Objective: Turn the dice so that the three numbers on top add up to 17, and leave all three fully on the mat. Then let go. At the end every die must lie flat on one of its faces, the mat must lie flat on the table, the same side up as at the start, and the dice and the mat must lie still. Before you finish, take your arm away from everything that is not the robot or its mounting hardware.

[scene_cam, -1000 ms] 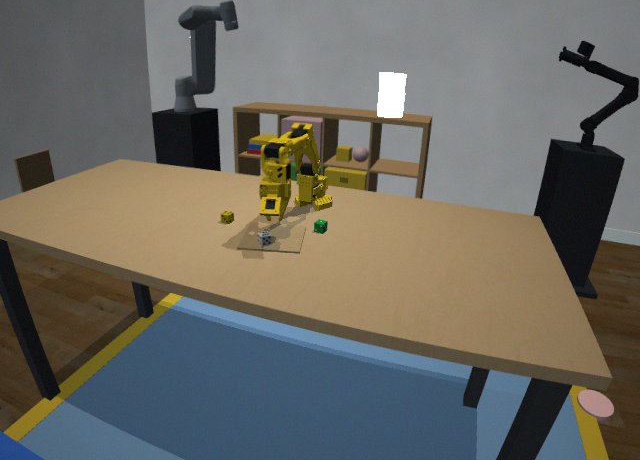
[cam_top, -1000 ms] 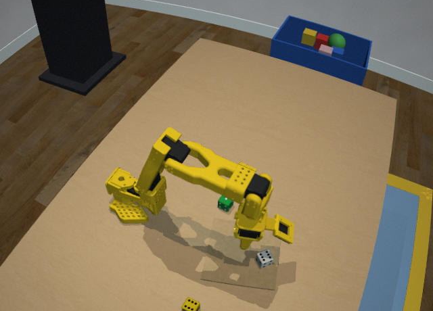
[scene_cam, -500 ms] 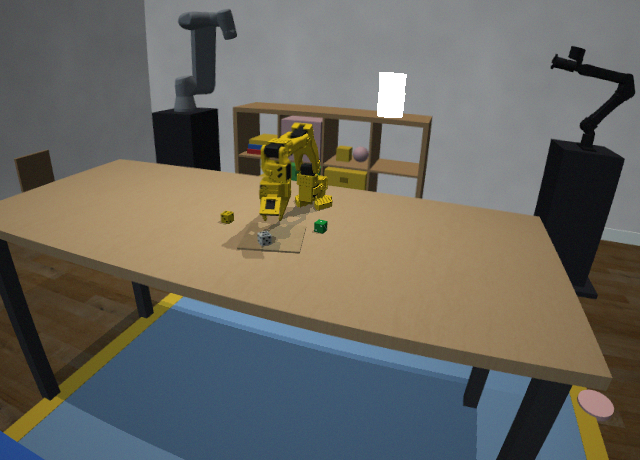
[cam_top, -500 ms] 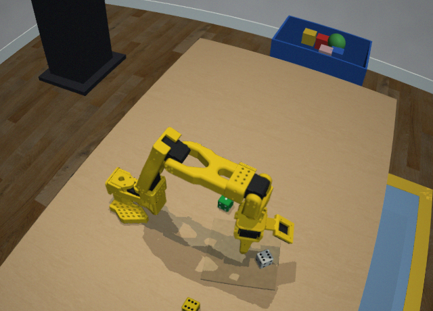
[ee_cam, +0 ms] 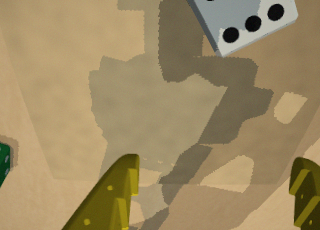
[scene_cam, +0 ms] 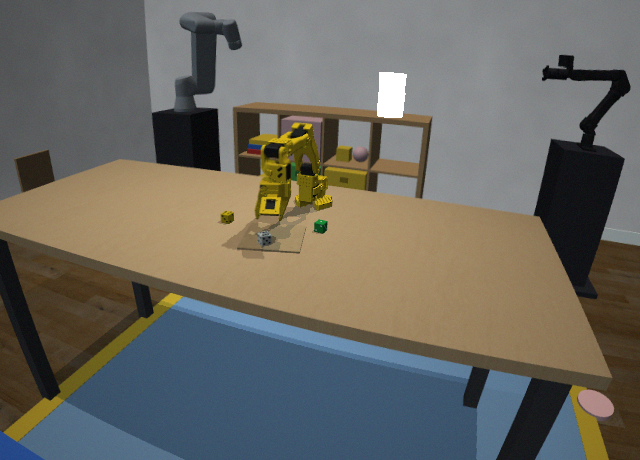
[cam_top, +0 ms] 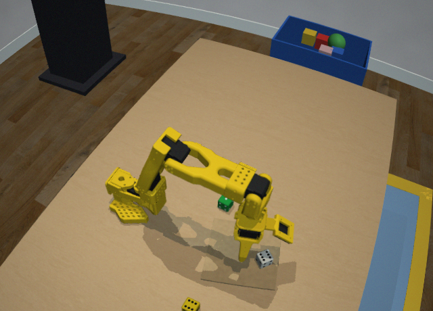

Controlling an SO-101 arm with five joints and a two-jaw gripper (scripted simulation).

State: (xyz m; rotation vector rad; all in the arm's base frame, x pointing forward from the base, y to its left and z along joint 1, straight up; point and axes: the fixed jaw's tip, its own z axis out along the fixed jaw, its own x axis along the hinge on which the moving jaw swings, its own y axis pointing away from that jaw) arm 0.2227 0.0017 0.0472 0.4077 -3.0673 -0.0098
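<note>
Dice lie apart around the gripper [cam_top: 243, 257] [scene_cam: 269, 217] [ee_cam: 215, 160], its fingers parted and grasping nothing: the white die [cam_top: 264, 258] [scene_cam: 264, 238] [ee_cam: 250, 15], six up, rests on the mat [cam_top: 258, 276] [scene_cam: 284, 243] [ee_cam: 70, 100], ahead of the fingertips in the wrist view and not between them. Green die [cam_top: 225, 203] [scene_cam: 320, 226] [ee_cam: 4, 165] sits off the mat, out to the left of the fingers in the wrist view; yellow die [cam_top: 191, 304] [scene_cam: 227, 217], also six up and off the mat, lies well apart from the gripper, across from the green one
</note>
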